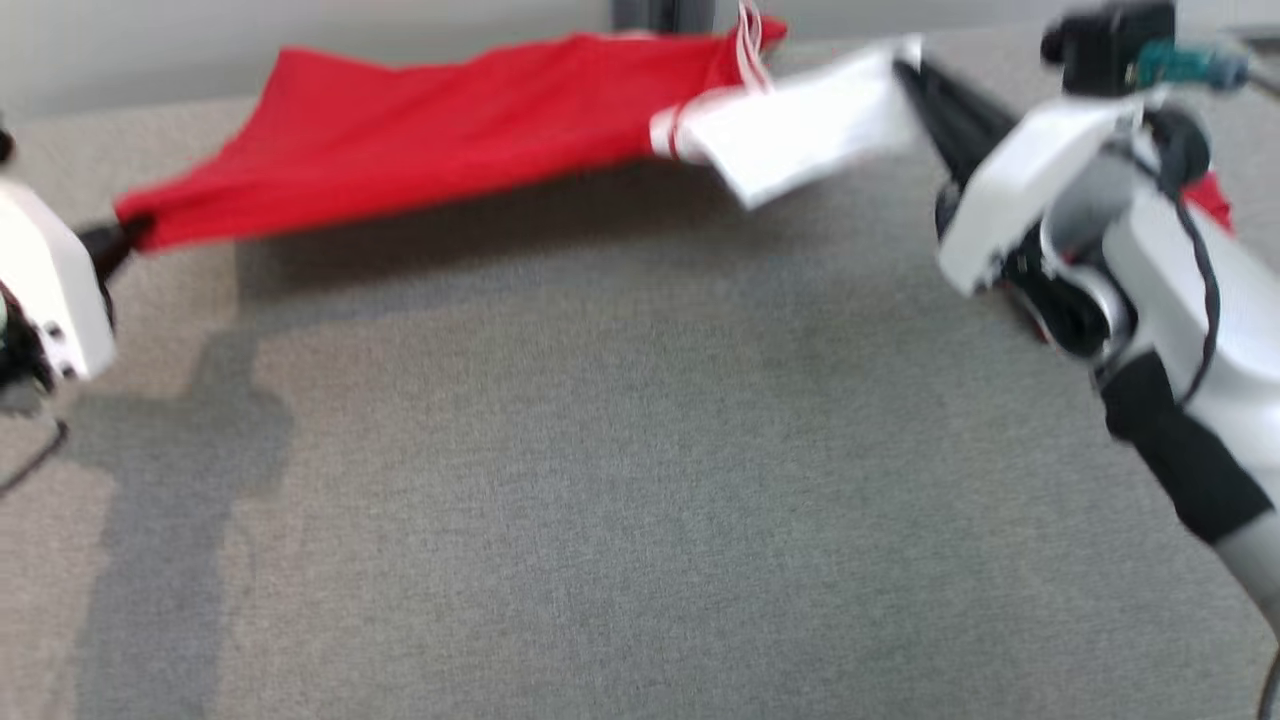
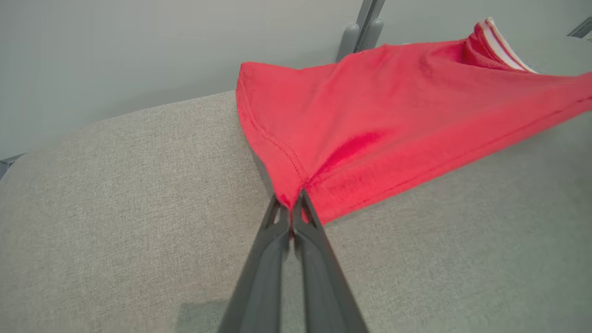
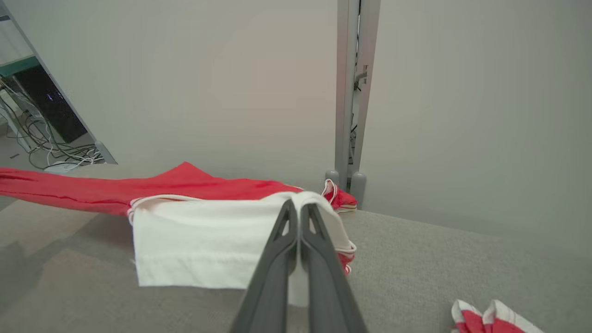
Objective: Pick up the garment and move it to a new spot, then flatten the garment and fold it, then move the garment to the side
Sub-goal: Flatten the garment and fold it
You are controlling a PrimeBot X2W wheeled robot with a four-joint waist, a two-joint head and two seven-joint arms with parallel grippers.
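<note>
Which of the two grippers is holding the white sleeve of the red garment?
The right gripper: its shut fingers pinch the white sleeve, while the left gripper pinches a red hemmed corner of the garment.

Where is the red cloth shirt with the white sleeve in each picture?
Head view: the red cloth shirt stretches across the top, from left to right.
Left wrist view: upper right, its corner pinched in the left gripper.
Right wrist view: left of middle, its white sleeve pinched in the right gripper.
Shared landmark: the grey upright post behind the shirt.
</note>
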